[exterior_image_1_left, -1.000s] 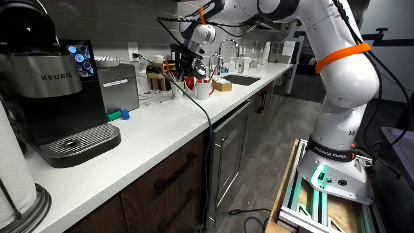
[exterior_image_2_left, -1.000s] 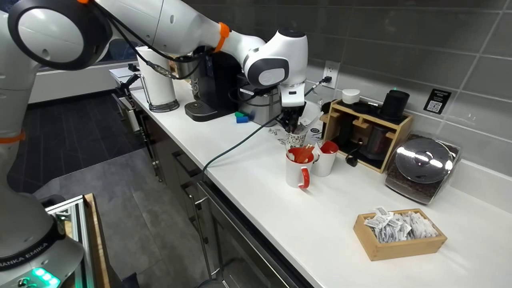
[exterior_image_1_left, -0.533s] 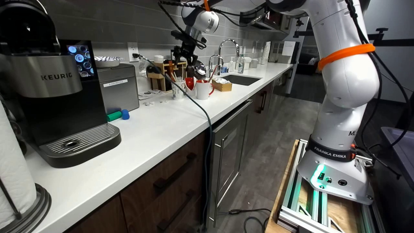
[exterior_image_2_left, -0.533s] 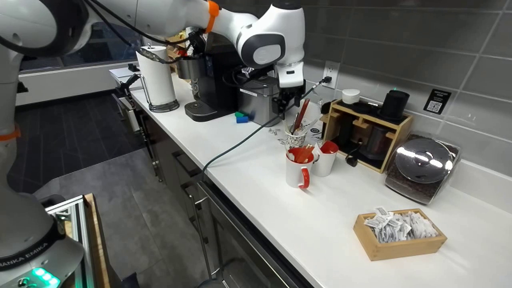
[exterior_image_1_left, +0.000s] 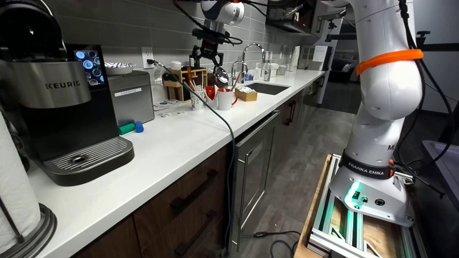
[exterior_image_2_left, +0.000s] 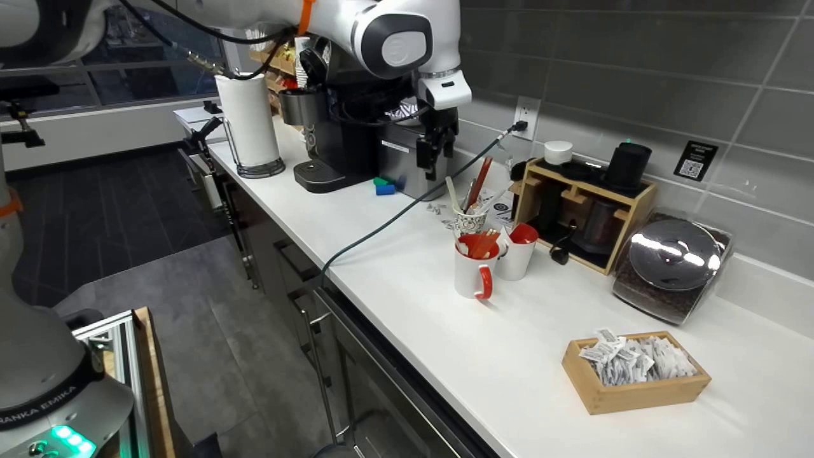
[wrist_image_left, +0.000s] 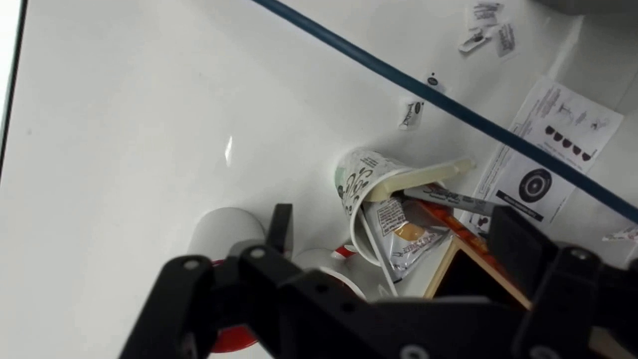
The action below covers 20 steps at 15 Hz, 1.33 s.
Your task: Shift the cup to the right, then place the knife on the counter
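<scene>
The cup (exterior_image_2_left: 470, 222) is a small patterned paper cup without a handle, standing on the white counter (exterior_image_1_left: 172, 143). A marker, a reddish stick, a sachet and other thin pieces fill it. One slender cream piece (wrist_image_left: 423, 179) leans out of the cup's rim and looks like the knife, though its lower end is hidden inside. Above the cup, apart from it, my gripper (exterior_image_1_left: 206, 63) hangs with its jaws spread wide. Nothing sits between the fingertips; in the wrist view the cup (wrist_image_left: 356, 184) shows below, beyond the gap.
White mugs with red insides (exterior_image_2_left: 470, 280) stand close beside the cup. A dark cable (exterior_image_2_left: 381, 226) stretches over the counter near it. Behind are a wooden stand (exterior_image_2_left: 528, 203) and a metal box (exterior_image_1_left: 132, 96); the coffee machine (exterior_image_1_left: 64, 125) and a packet box (exterior_image_2_left: 636, 391) stand farther off.
The gripper has risen from the cup's contents and its jaws have spread apart. The reddish stick and cream piece, hidden behind it a second ago, now show standing in the cup.
</scene>
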Tool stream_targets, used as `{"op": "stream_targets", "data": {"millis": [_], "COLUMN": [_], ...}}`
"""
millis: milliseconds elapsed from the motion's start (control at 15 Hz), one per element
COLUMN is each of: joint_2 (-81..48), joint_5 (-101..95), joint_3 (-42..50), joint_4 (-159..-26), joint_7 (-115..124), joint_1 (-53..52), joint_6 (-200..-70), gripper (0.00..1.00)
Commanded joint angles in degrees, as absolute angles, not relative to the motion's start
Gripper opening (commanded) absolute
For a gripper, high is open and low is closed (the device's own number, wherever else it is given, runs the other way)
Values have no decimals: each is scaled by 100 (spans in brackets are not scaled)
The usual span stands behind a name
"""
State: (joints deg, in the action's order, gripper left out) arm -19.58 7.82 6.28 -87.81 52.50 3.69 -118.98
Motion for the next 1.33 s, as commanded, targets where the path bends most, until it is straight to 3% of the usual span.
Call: {"op": "stream_targets", "data": {"millis": [0, 400, 733, 933, 1067, 1133, 1267], "joint_2": [-1975, -2148, -2256, -2353, -2398, -2422, -2472], "joint_5": [-61, -787, -824, -897, -933, -947, -945], "joint_3": [690, 706, 679, 692, 694, 698, 695], "joint_4": [-8920, -8836, -8749, -8681, -8639, -8618, -8564], "joint_7": [5020, 5544, 5467, 5422, 5361, 5344, 5302], "joint_1": [58, -281, -297, -320, -319, -320, -319], "joint_6": [-11846, -12550, -12414, -12369, -12328, -12318, -12290], "gripper": [100, 100, 100, 88, 73, 76, 64]}}
